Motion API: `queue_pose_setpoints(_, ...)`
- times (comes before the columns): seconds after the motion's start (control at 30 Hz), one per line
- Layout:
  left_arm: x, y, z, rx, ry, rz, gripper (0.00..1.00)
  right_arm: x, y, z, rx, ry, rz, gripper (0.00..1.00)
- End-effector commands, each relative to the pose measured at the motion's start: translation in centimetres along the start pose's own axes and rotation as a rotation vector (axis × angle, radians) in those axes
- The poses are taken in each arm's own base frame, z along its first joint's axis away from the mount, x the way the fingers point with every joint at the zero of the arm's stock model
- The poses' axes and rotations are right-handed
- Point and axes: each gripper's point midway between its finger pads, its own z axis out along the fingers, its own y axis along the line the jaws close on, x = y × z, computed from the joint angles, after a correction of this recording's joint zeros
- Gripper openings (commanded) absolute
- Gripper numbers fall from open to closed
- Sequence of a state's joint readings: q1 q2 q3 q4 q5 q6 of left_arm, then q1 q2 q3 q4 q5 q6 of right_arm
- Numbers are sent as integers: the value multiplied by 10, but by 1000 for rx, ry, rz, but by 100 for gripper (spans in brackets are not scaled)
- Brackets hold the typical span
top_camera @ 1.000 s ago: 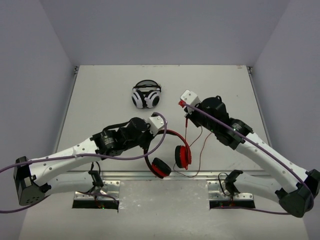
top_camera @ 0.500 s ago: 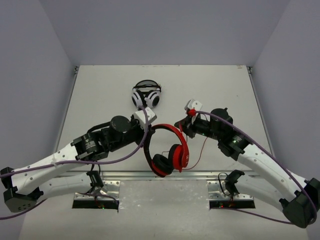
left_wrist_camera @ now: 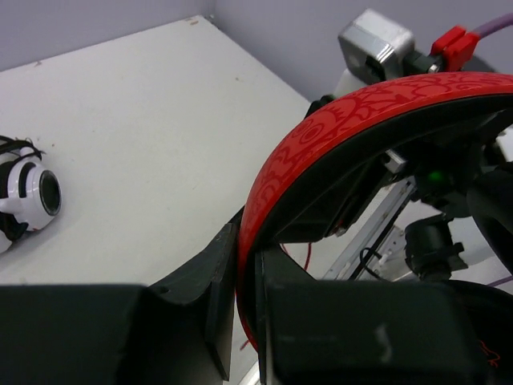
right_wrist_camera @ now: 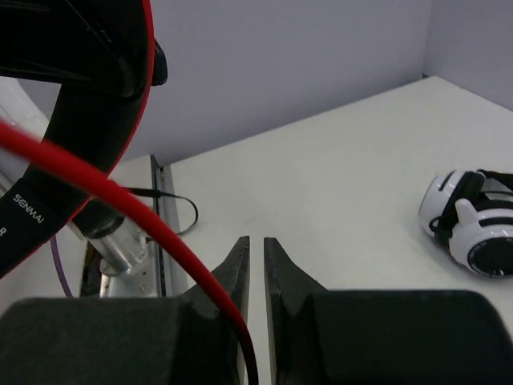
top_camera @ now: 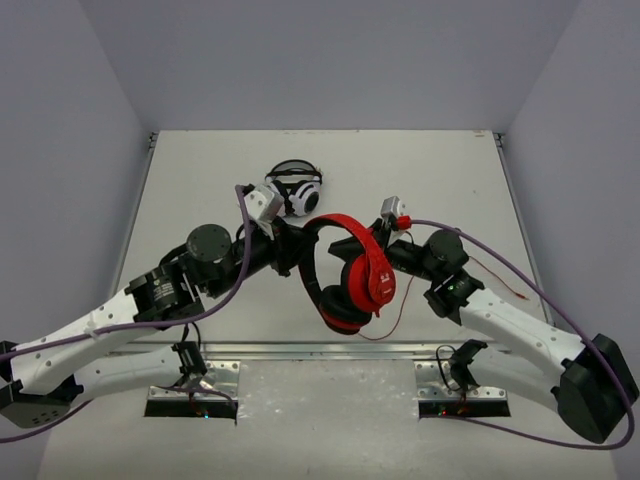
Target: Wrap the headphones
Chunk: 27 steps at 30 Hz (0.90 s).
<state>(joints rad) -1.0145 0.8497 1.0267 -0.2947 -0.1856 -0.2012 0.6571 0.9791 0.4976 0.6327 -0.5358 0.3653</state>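
Headphones up in the air over the near middle of the table, left gripper clamped tight on the red headband, ear cups dangling low! Right gripper sits just right of them, fingers a sliver apart, the thin red cable running into the slit, and I cannot tell if it's pinched. White-and-black headphones lie farther back.

The headphones and white-and-black headphones crowd the table's middle; both far corners lie open.
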Motion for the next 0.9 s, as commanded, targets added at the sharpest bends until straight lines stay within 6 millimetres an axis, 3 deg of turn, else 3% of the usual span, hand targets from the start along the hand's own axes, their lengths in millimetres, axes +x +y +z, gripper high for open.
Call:
queue_pose_setpoints(0.0, -81, -22, -17, 73, -272, -176, 0, -21, 11, 6, -76, -124, 18, 12)
queue_pose_setpoints(0.13, -102, -21, -31, 77, -361, -290, 0, -18, 13, 9, -106, -167, 49, 9)
queue_pose_setpoints(0.23, -117, -5, -45, 9, -438, -389, 0, -9, 12, 10, -111, -161, 80, 2)
queue_pose_setpoints(0.33, -126, 15, -54, -86, -501, -488, 0, 0, 11, 12, -115, -151, 114, 1)
queue_pose_setpoints(0.57, -136, 25, -45, -130, -590, -628, 0, 10, 15, 12, -148, -167, 178, 11)
queue_pose_setpoints(0.87, -142, 50, -47, -254, -687, -788, 0, 28, 27, 18, -182, -134, 230, 2)
